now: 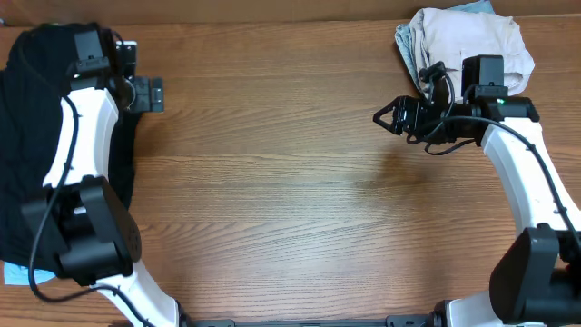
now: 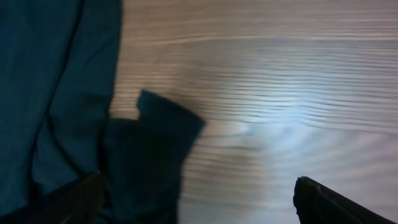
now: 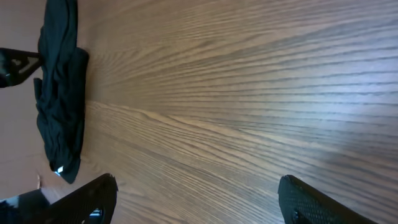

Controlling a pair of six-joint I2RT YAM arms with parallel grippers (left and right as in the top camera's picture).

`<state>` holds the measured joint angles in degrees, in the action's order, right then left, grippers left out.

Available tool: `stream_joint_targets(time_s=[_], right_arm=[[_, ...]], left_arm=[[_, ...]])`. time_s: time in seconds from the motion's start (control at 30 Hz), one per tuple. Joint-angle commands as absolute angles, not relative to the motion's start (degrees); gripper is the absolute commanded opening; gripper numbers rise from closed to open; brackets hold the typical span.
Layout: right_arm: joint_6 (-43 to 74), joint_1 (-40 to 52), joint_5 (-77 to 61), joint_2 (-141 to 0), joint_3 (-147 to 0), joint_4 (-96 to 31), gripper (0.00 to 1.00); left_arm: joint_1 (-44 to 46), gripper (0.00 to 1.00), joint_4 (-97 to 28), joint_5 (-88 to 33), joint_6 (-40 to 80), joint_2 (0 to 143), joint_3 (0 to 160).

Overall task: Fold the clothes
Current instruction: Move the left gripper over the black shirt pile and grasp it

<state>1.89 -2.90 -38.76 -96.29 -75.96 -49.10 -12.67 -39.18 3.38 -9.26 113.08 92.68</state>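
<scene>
Closest to the arms' bases, the black clothes (image 1: 18, 163) lie in a long crumpled pile down the left edge of the tabletop (image 1: 290, 200), reaching from the near-left corner to the far-left one. The left arm stretches over this pile.

Farther out, the left end effector (image 1: 156, 94) hangs just past the pile's right border near its far end. It is open, jaws spread wide. In the left wrist view, its fingers (image 2: 329, 202) sit low at both sides. Dark fabric fills the left of that view, and one flap reaches onto the bare wood between the jaws. The left finger is over the cloth, and nothing is gripped.

Across the tabletop, the right end effector (image 1: 383, 115) points left over bare wood. It is open and empty. In its wrist view there is only wood grain between the fingers (image 3: 93, 196), with the black clothes well apart at the far left.

Farthest back, the beige clothes (image 1: 472, 41) sit bunched in the far-right corner, just behind the right wrist. A light-blue piece (image 1: 474, 7) shows along their far edge.
</scene>
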Motion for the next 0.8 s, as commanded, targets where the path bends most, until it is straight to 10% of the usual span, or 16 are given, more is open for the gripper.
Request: stream_joint_targets(time_s=[0.0,0.43,0.77], right_arm=[[1.69,-2.57,-40.16,-96.31,-77.17,-48.95,0.85],[3.25,-2.57,-39.94,-96.31,-77.17,-48.8,0.68],[3.22,-2.57,-39.94,-96.31,-77.17,-48.73,0.59]], left_arm=[[-14.52,0.99,-37.39,6.39,-10.31,117.75,93.91],[-15.73,0.8,-35.94,7.66,-10.5,126.34,93.91],[-16.12,0.46,-35.75,9.63,-10.52,127.09,93.91]])
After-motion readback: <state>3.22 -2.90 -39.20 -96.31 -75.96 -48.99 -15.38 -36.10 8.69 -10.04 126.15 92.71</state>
